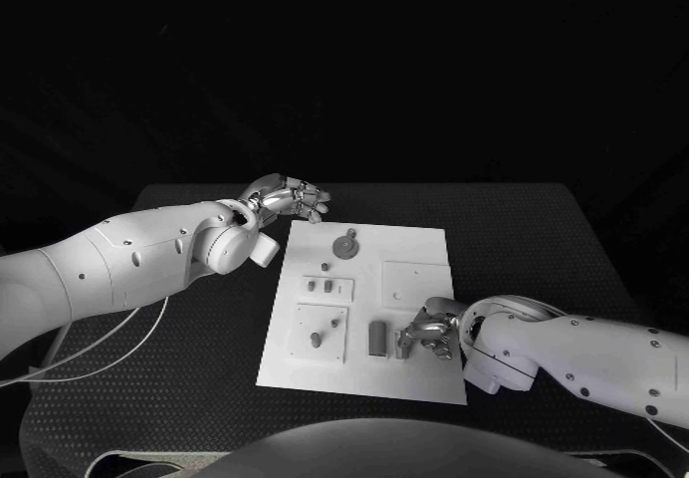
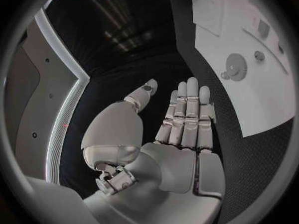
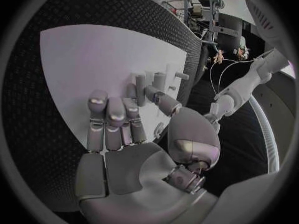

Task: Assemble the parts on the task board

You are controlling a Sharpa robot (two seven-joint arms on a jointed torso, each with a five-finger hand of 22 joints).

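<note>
Head view, white board (image 1: 416,249) lying lengthwise away from robot, left hand (image 1: 285,197) open off its far corner, right hand (image 1: 428,334) closed on a small grey part over near parts (image 1: 377,338).

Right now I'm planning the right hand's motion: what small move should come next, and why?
Probably open the right hand beside the upright grey part. Its fingers are bent and hold a small grey part, hovering over the task board next to the upright one; the left hand is off the board's far corner.

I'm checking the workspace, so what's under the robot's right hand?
The right hand hovers over the task board, beside an upright grey part. Whatever lies directly beneath its palm is covered.
</note>
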